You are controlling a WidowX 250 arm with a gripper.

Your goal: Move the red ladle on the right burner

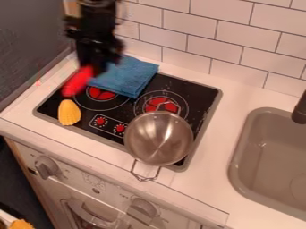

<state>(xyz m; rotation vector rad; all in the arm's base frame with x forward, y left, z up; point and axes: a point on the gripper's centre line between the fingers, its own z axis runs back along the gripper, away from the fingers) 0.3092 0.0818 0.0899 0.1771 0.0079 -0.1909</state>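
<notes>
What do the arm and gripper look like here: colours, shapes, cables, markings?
The arm is black, with a blocky upper part and bulkier, uneven sections jutting sideways below it. The gripper is black too; cables or markings cannot be made out.

A Toy Kitchen Around Me

I am in a kitchen, a toy one by its look. Before me is a black stovetop point(205, 91) with red-centred burners point(156, 103) and a metal pot point(156, 145). To the right I see a grey sink point(263, 156) with a dark faucet point(300, 111); on the far side, white wall tiles point(224, 40). An oven front point(81, 178) with knobs point(46, 167) faces the near side, below the pale counter point(212, 179).
</notes>
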